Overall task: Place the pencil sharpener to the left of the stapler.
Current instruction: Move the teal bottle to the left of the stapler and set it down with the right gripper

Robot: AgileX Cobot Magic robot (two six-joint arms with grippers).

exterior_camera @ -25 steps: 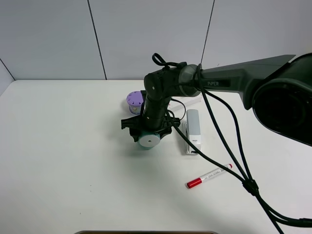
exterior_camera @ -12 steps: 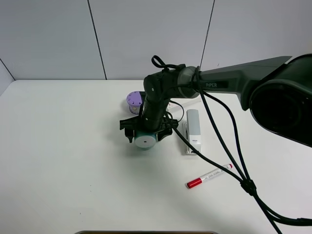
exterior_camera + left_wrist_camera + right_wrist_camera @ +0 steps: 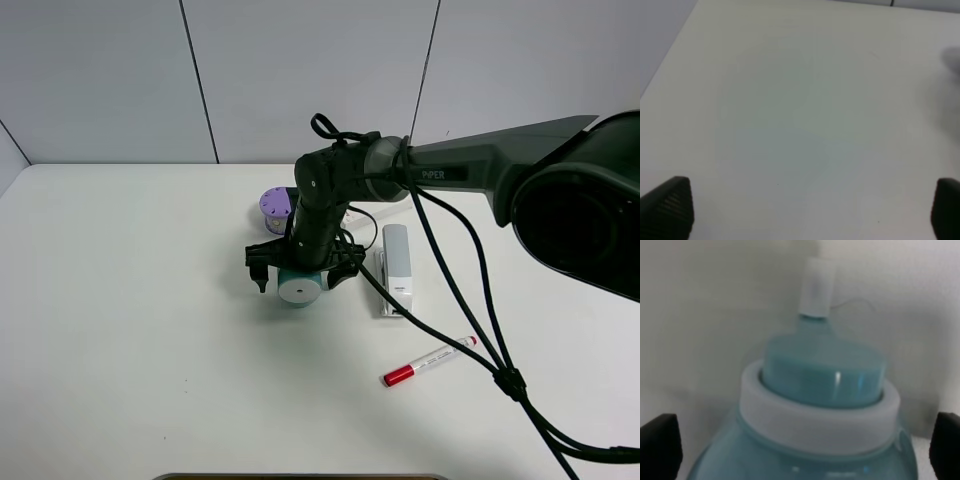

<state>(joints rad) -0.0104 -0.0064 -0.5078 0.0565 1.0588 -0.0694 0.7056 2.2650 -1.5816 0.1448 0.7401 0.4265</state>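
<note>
Likely light, slick plastic, the pencil sharpener (image 3: 299, 291) is sitting at the stapler's (image 3: 397, 262) nine o'clock, the right gripper's (image 3: 299, 282) released jaws straddling its barrel.

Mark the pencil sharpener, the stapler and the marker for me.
pencil sharpener (image 3: 300, 289), exterior high view, white round end face.
stapler (image 3: 397, 262), exterior high view, middle of grey top.
marker (image 3: 430, 361), exterior high view, middle of white barrel.

White table (image 3: 130, 330): stapler (image 3: 396, 268), marker (image 3: 428, 361), purple cylinder (image 3: 276, 209).
</note>
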